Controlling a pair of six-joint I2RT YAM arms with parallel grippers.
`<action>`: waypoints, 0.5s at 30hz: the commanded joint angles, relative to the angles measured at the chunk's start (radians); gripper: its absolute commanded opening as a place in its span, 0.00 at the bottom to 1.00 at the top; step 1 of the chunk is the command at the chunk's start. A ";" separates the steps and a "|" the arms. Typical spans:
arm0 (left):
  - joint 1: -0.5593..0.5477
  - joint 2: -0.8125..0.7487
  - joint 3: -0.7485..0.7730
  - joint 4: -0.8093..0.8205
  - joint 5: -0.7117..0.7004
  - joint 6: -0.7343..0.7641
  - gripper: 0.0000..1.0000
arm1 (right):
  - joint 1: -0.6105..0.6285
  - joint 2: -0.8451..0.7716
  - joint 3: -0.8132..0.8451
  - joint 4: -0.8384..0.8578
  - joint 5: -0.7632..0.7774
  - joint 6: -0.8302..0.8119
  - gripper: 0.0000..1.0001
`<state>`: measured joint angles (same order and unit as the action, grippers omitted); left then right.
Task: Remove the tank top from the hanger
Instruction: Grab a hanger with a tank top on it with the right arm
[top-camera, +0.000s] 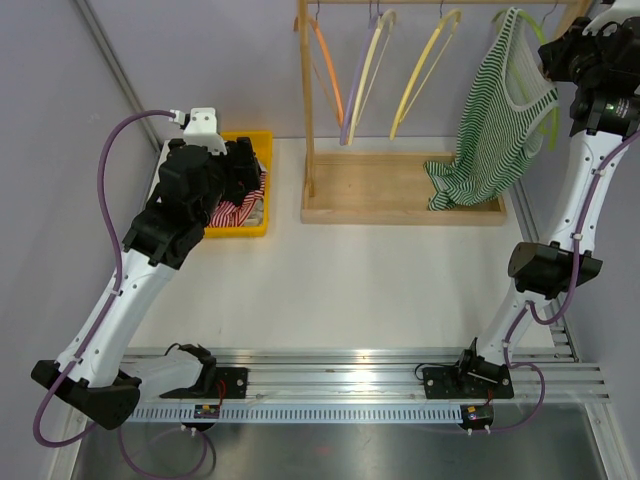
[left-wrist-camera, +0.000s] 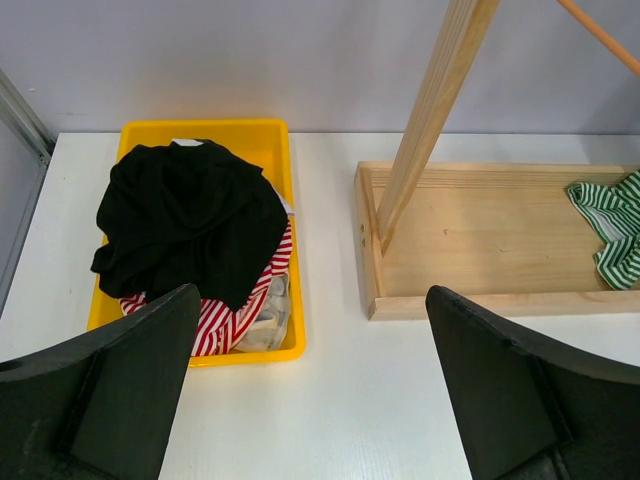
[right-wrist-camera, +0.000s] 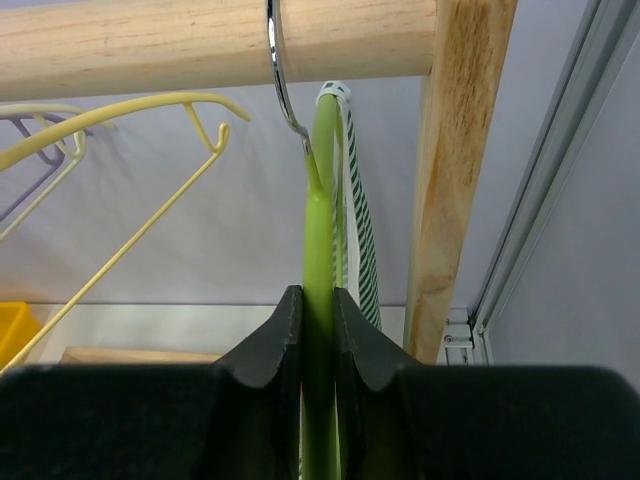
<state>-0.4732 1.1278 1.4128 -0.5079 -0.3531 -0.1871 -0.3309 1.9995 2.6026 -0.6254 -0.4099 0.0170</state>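
A green-and-white striped tank top (top-camera: 495, 120) hangs from a lime green hanger (top-camera: 552, 128) at the right end of the wooden rack, its hem bunched on the rack's base. My right gripper (top-camera: 562, 55) is up at the hanger's top. In the right wrist view its jaws (right-wrist-camera: 318, 295) are shut on the green hanger (right-wrist-camera: 320, 200) just below the metal hook, with a striped strap (right-wrist-camera: 357, 225) right behind. My left gripper (top-camera: 245, 165) hovers over the table by the yellow bin, wide open (left-wrist-camera: 312, 292) and holding nothing. A corner of the tank top (left-wrist-camera: 610, 225) shows at the left wrist view's right edge.
A yellow bin (top-camera: 245, 228) at the left holds black and red-striped clothes. The rack's wooden base tray (top-camera: 400, 190) sits at the back centre. Four bare hangers, orange (top-camera: 330, 70), purple, pale (top-camera: 365, 70) yellow and yellow (top-camera: 425, 70), hang from the rail (right-wrist-camera: 150, 40). The rack post (right-wrist-camera: 455, 180) stands right of the gripped hanger.
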 joint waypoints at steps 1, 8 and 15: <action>-0.004 -0.008 0.023 0.020 -0.011 0.011 0.99 | 0.006 -0.079 -0.038 0.058 -0.043 0.031 0.00; -0.004 -0.006 0.025 0.017 -0.003 0.009 0.99 | 0.016 -0.153 0.014 0.084 -0.041 0.049 0.00; -0.005 -0.019 0.029 0.009 0.009 0.003 0.99 | 0.018 -0.238 0.008 0.076 -0.041 0.055 0.00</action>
<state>-0.4736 1.1278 1.4128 -0.5098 -0.3519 -0.1875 -0.3199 1.8740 2.5759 -0.6266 -0.4152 0.0525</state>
